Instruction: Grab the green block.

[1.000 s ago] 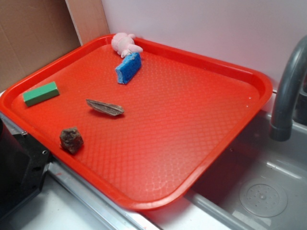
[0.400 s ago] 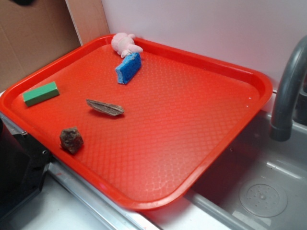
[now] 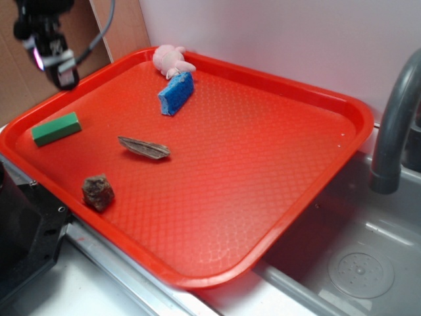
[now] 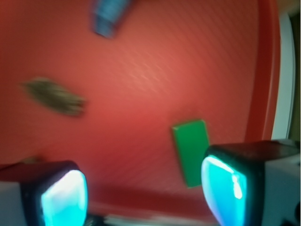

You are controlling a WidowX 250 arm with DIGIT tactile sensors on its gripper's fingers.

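Observation:
The green block (image 3: 56,128) lies flat near the left rim of the red tray (image 3: 342,105). My gripper (image 3: 58,66) hangs at the upper left of the exterior view, high above and behind the block, apart from it. In the blurred wrist view the green block (image 4: 189,149) sits just inside the right fingertip (image 4: 225,188). The gripper (image 4: 146,195) is open with nothing between its pads.
On the tray lie a blue sponge (image 3: 175,93), a pink plush toy (image 3: 170,59), a flat brown piece (image 3: 144,147) and a dark lump (image 3: 97,191). A grey faucet (image 3: 393,125) and a sink basin (image 3: 362,270) stand at the right. A black object (image 3: 23,243) sits at the lower left.
My gripper has come down into the exterior view from the top left corner, toward the green block. Nothing on the tray has moved.

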